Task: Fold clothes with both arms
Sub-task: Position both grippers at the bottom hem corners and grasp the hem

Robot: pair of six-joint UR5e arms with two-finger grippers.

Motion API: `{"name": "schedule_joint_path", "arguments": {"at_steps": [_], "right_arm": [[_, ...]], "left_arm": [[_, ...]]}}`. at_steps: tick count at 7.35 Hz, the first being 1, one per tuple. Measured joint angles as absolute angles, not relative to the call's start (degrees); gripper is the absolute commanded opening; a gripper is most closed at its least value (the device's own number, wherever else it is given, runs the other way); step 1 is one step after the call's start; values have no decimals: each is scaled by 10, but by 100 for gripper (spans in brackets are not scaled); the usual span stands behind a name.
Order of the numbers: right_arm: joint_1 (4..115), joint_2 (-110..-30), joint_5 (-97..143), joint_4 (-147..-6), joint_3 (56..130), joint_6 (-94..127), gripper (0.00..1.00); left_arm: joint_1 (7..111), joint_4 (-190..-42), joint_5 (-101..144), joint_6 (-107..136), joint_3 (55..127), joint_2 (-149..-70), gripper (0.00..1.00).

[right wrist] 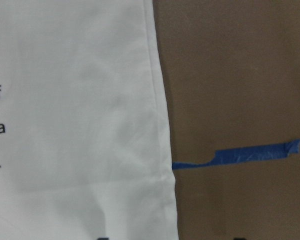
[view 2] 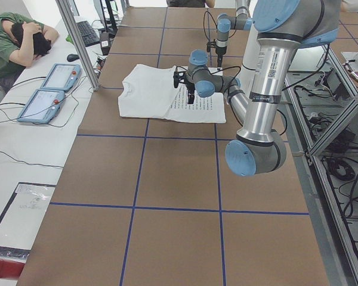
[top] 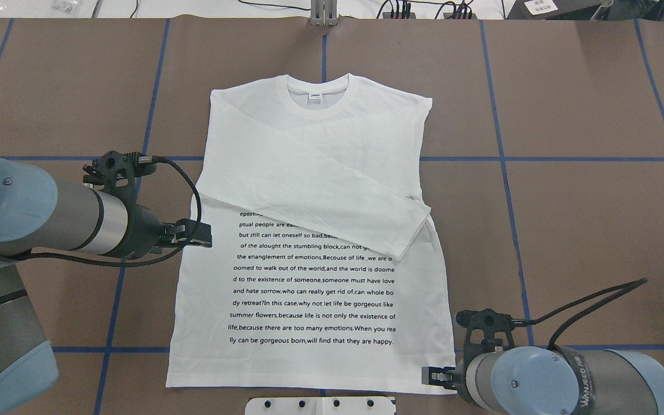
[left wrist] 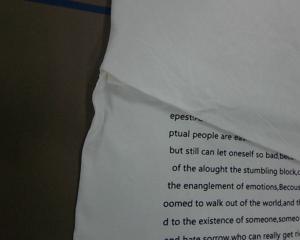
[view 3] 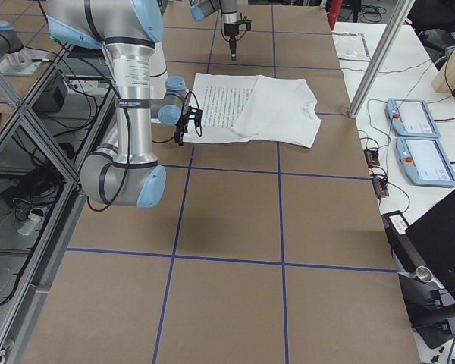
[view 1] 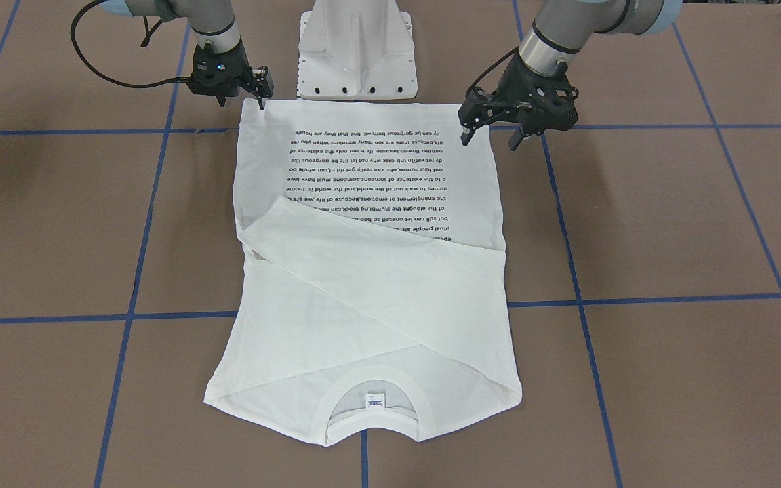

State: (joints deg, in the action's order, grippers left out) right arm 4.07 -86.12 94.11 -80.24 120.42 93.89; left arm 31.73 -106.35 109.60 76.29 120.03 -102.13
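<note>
Soft matt cloth T-shirt (top: 332,161); matt table (top: 568,219)

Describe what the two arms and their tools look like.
The left arm and the right arm are both grey tubes with light-blue joint caps and a pale metal ring at the wrist. The left tool and the right tool are black and two-fingered, each fed by a looping black cable. The right arm carries a dark band with white lettering.

White T-shirt (top: 320,173) lies flat, text up, sleeves crossed, left gripper (view 1: 490,137) and right gripper (view 1: 241,99) parted beside it.
</note>
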Motion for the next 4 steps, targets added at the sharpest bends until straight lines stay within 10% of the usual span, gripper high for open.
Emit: {"name": "schedule_joint_path", "arguments": {"at_steps": [4], "right_arm": [[40, -859, 949, -802, 1203, 940, 54]], "left_arm": [[317, -1063, 1096, 763, 1200, -1021, 99]]}}
